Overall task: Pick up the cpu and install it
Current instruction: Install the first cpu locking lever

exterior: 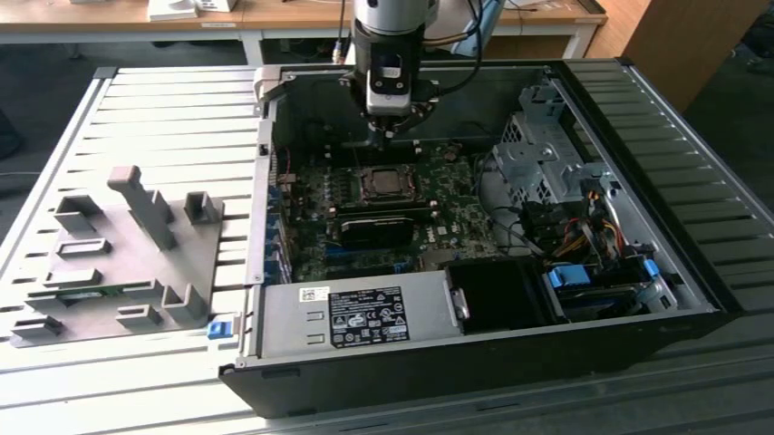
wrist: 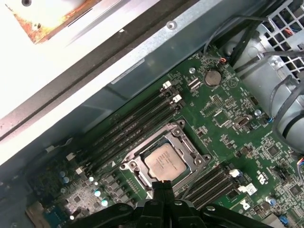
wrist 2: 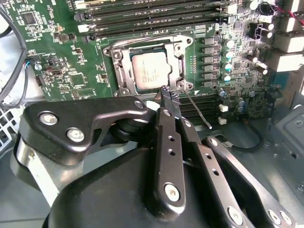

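open black computer case [exterior: 677,299], green motherboard [exterior: 362,231], grey holder plate [exterior: 115,263], slatted metal table [exterior: 158,109]

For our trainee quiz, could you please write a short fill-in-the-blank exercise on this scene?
1. The cpu lies in the ____ on the motherboard.
2. The fingers are ____ and hold nothing.
3. The gripper hangs inside the open computer ____.
4. In the exterior view, the grey holder plate lies to the case's ____.

Missing: socket; shut; case; left

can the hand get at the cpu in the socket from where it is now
Probably yes. The cpu lies uncovered in the open socket, and the hand hangs just above its edge with fingers closed together and empty. Nothing sits between them.
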